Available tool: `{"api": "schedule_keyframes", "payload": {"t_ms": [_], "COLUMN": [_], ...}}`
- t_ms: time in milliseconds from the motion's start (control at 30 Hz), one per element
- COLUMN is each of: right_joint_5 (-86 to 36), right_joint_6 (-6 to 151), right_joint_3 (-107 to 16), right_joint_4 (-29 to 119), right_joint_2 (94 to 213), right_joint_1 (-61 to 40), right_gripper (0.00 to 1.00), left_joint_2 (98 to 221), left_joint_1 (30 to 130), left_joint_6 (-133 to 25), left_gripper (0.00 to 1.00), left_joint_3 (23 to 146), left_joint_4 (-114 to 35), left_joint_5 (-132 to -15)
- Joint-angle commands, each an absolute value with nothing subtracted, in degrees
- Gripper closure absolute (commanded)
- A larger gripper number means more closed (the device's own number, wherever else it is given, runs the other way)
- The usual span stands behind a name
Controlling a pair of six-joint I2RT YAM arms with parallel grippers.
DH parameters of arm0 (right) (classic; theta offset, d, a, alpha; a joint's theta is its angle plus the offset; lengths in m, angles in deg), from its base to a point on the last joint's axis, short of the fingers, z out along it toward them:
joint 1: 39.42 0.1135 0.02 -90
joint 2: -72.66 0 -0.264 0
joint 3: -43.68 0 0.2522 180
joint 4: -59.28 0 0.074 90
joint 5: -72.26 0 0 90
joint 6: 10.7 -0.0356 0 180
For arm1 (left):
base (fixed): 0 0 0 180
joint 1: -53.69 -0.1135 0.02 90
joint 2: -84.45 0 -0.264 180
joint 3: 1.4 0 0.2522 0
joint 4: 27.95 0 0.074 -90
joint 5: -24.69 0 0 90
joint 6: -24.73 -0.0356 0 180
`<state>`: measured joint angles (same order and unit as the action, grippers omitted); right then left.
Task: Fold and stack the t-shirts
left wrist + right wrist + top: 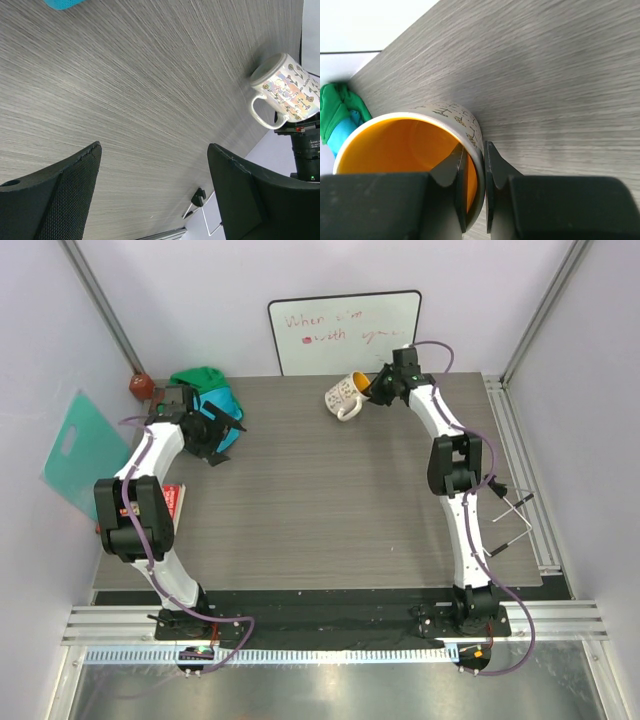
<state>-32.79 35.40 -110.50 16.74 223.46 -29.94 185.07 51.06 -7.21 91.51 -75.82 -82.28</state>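
The green t-shirt (200,378) and the turquoise-blue t-shirt (225,405) lie bunched together at the table's far left. My left gripper (220,435) is open and empty, right beside the blue shirt. In the left wrist view its jaws (154,150) stand wide apart over bare table, with a scrap of blue cloth (62,4) at the top edge. My right gripper (374,390) is shut on the rim of a patterned mug (345,396) at the far middle. In the right wrist view one finger is inside the orange mug (405,145) and one outside (474,185). Both shirts (335,110) show far left there.
A whiteboard (345,332) leans on the back wall. A mint-teal plastic sheet (82,452) leans at the left wall. A red packet (172,502) lies by the left arm. A wire stand (510,515) sits at the table's right edge. The mug also shows in the left wrist view (287,90).
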Motion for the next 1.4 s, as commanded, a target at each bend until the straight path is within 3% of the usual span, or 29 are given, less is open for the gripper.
{"api": "schedule_keyframes", "payload": {"t_ms": [0,567,900,1167,1233,1300,1367], "right_joint_5": [-34.18,-35.84,-36.46,-36.81,-36.81,-36.9,-37.07], "right_joint_6": [33.6,37.37,38.96,39.57,39.57,39.84,40.19], "right_joint_3": [-115.98,-114.23,-113.6,-113.08,-112.99,-112.9,-112.73], "right_joint_4": [21.08,14.23,12.91,12.99,13.43,13.7,13.78], "right_joint_2": [220.23,215.49,213.81,212.58,212.41,212.32,212.23], "right_joint_1": [-31.86,-30.98,-30.63,-30.1,-29.93,-29.66,-29.14], "right_gripper": [0.99,0.99,0.85,0.8,0.84,0.99,0.99], "left_joint_2": [184.56,184.82,185.52,186.75,187.8,189.12,192.8], "left_joint_1": [51.67,52.2,52.64,53.17,53.17,53.17,53.08], "left_joint_6": [-8.23,-9.19,-9.46,-9.81,-9.81,-9.9,-9.11], "left_gripper": [0.14,0.14,0.14,0.14,0.14,0.14,0.16], "left_joint_3": [91.55,90.76,90.75,91.72,92.07,92.6,94.79], "left_joint_4": [-74.58,-74.76,-74.32,-73.71,-72.22,-68.98,-66.07], "left_joint_5": [-84.12,-85.17,-85.17,-85.26,-86.05,-87.89,-92.89]}}
